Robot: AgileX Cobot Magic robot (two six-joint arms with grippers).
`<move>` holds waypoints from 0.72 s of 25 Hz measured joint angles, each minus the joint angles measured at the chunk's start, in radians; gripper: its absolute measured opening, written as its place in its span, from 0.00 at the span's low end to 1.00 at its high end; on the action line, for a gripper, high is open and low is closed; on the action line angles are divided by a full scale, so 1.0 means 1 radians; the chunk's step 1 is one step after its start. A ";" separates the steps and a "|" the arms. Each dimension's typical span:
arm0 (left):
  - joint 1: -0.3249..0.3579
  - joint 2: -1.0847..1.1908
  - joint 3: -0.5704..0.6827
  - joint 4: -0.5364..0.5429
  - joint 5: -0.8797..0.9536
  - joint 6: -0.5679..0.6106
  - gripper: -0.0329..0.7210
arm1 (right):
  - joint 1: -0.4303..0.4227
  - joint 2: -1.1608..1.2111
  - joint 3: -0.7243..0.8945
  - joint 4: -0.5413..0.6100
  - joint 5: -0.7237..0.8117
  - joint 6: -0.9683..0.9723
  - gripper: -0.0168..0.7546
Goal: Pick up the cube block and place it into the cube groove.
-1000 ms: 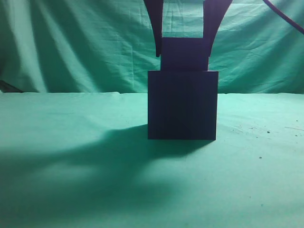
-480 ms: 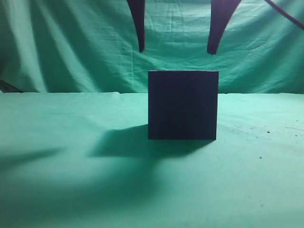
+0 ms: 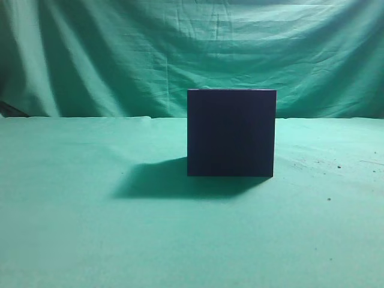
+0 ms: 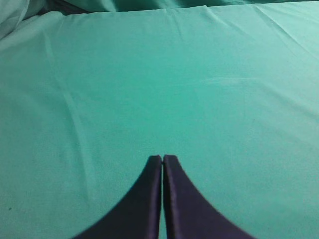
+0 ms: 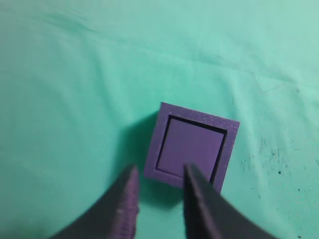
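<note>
The large dark box (image 3: pixel 231 132) stands on the green cloth in the middle of the exterior view. From above in the right wrist view its rim (image 5: pixel 164 110) frames the cube groove, and the cube block (image 5: pixel 189 145) sits inside it, its top about level with the rim. My right gripper (image 5: pixel 158 172) is open and empty, high above the box's near edge. My left gripper (image 4: pixel 163 158) is shut and empty over bare cloth. Neither gripper shows in the exterior view.
Green cloth (image 3: pixel 90 228) covers the table and hangs as a backdrop (image 3: pixel 120 54). The box casts a shadow to its left (image 3: pixel 156 180). Small dark specks lie on the cloth to the right (image 3: pixel 329 199).
The right gripper let go of the cube block, opened and rose out of the exterior view. The block dropped fully into the box and no longer sticks out above it.
</note>
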 joint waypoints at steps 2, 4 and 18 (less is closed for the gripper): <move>0.000 0.000 0.000 0.000 0.000 0.000 0.04 | 0.000 -0.061 0.000 0.004 0.003 -0.013 0.21; 0.000 0.000 0.000 0.000 0.000 0.000 0.04 | 0.000 -0.120 -0.002 0.004 0.007 -0.054 0.10; 0.000 0.000 0.000 0.000 0.000 0.000 0.04 | 0.000 -0.563 0.182 -0.020 0.024 -0.162 0.02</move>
